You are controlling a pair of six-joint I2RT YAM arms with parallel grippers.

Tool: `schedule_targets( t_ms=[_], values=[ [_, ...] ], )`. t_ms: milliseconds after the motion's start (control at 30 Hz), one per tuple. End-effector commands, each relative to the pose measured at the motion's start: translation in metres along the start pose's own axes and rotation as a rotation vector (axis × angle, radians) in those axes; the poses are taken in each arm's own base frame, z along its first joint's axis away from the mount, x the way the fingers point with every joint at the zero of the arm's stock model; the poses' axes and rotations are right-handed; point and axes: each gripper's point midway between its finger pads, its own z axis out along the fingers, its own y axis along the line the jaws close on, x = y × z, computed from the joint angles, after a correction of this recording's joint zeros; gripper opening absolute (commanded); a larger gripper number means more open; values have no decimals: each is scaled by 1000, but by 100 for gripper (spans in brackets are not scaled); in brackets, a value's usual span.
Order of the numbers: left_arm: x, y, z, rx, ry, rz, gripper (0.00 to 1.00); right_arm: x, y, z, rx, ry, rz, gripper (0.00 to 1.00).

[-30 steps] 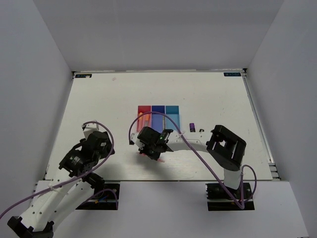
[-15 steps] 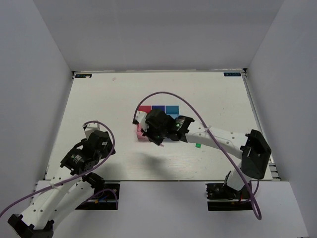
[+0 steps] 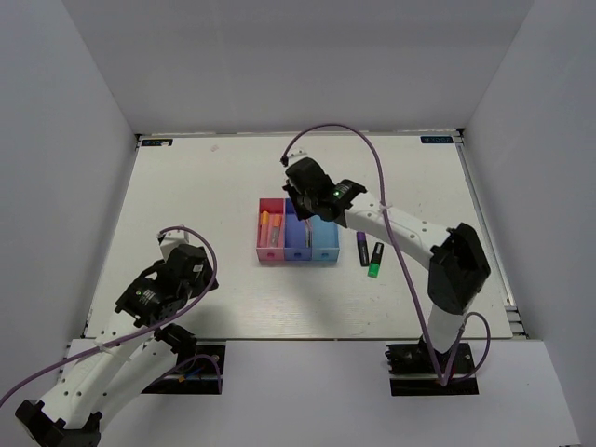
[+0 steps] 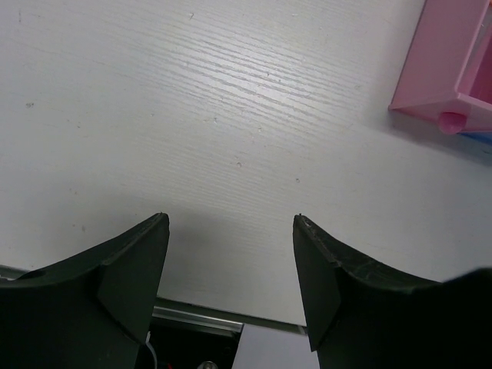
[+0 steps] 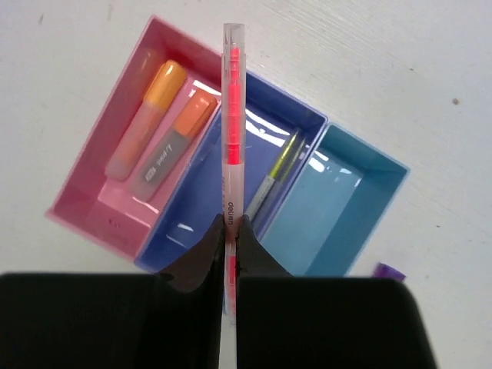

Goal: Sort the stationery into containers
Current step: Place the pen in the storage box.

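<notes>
Right tool point(image 5: 231, 228) grips pink-red pen point(image 5: 231, 100) above bins point(image 5: 201, 192)

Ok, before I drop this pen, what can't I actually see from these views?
Top view: the right hand covers the far end of the dark blue bin and hides the pink-red pen it holds.
Top view: the yellow pen in that bin shows only as a thin stick.
Right wrist view: the purple highlighter is mostly hidden behind the hand's body.
Left wrist view: the pink bin runs off the right edge; its contents are hidden.
</notes>
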Motion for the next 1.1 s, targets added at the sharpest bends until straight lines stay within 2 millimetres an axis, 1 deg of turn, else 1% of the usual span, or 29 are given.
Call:
schedule_targets(
  t_ms=[0, 67, 133, 167, 233, 300, 333, 433, 467, 500, 600, 633, 733, 767, 833, 900, 933, 1067],
  values=[
    [0, -2, 1, 7, -2, -16, 76, -11, 4, 13, 0, 26, 157, 0],
    [-1, -2, 0, 8, -3, -13, 76, -1, 7, 28, -18, 81, 212, 0],
    [-1, 0, 0, 3, -3, -11, 76, 5, 11, 37, -38, 107, 238, 0],
    [-1, -1, 0, 4, -4, -11, 76, 4, 11, 39, -37, 106, 248, 0],
    [0, 0, 0, 3, -3, -9, 76, 10, 11, 45, -24, 127, 253, 0],
    [0, 1, 0, 2, -2, -7, 76, 9, 7, 46, -17, 122, 251, 0],
    [0, 1, 0, -1, -3, -6, 76, 12, 7, 47, -12, 128, 247, 2],
    [0, -1, 1, 6, -1, -5, 76, 15, 2, 48, -6, 134, 242, 16],
    [-1, -2, 1, 10, -5, -8, 76, 16, 3, 47, -15, 136, 239, 25],
    [0, -2, 2, 6, 1, -4, 76, 17, 1, 45, -18, 137, 236, 31],
    [0, -4, 2, 14, 2, -8, 76, 18, 2, 38, -38, 134, 210, 42],
    [0, -5, 3, 16, 4, -7, 76, 11, 2, 33, -47, 109, 217, 42],
    [1, -7, 4, 24, 7, -11, 76, 11, 0, 24, -55, 93, 204, 42],
    [1, -7, 5, 22, 10, -6, 76, 5, 0, 13, -62, 65, 201, 42],
    [2, -8, 5, 23, 14, -2, 76, 6, -5, 9, -57, 44, 189, 42],
    [0, -10, 6, 25, 11, -7, 76, 8, -9, 8, -45, 49, 188, 42],
    [1, -10, 6, 26, 15, -3, 76, 10, -10, 10, -41, 56, 192, 40],
    [0, -13, 6, 36, 15, -16, 76, 17, -4, 16, -62, 84, 208, 37]
  ],
)
